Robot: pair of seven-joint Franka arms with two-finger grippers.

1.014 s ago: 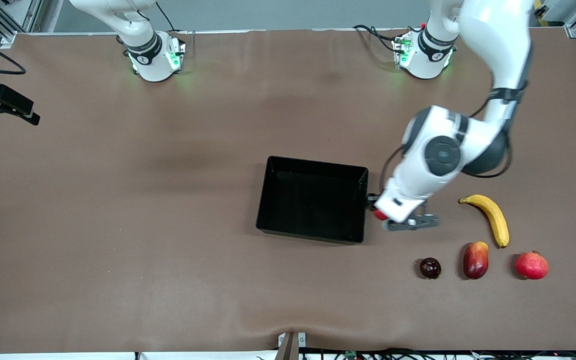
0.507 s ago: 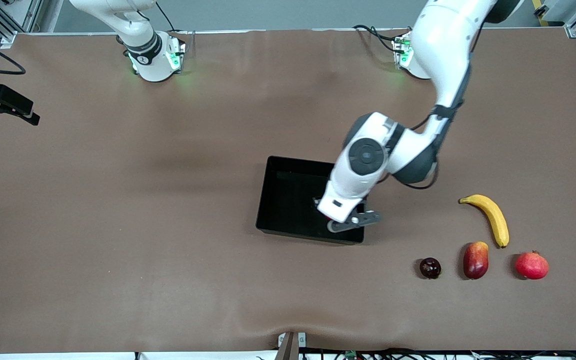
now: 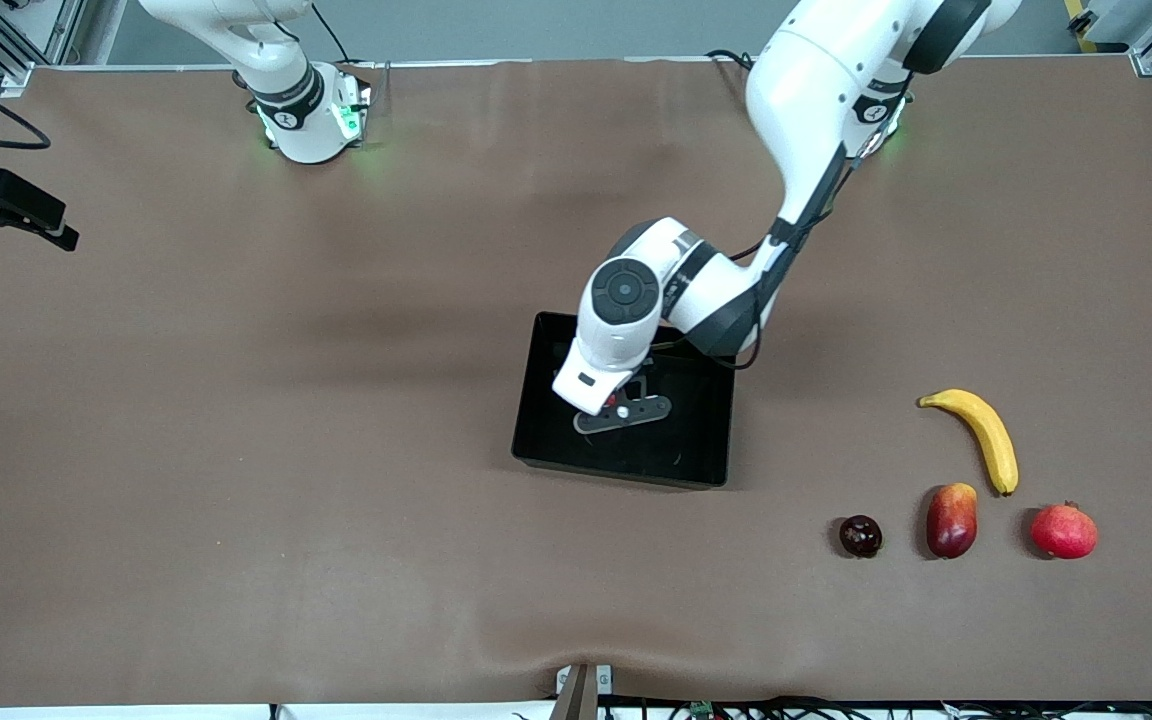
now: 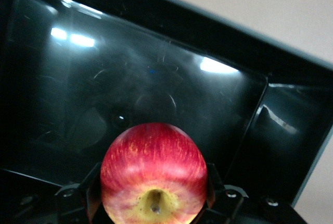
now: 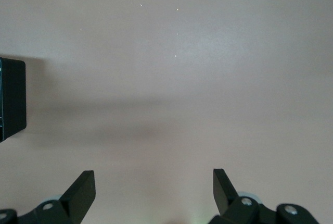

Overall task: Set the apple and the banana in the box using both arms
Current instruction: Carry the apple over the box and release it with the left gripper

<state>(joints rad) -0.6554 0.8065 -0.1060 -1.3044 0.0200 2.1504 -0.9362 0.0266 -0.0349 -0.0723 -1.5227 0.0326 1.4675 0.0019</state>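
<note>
Apple [image 3: 620, 401] shows you only a red sliver in the front view, hidden under the left gripper [image 3: 622, 412], which hangs over the black box [image 3: 536, 395]; the box's floor looks bare. You see the banana [image 3: 981, 436] on the table toward the left arm's end, with a dark plum [image 3: 860, 535], mango [image 3: 952, 519] and pomegranate [image 3: 1064, 531] nearer the camera. In the left wrist view, the fingers [image 4: 91, 193] pinch the apple [image 4: 153, 177] from both sides above the box [image 4: 291, 70], its lower part cut off. In the right wrist view, the right gripper [image 5: 154, 188] waits spread wide over bare table.
</note>
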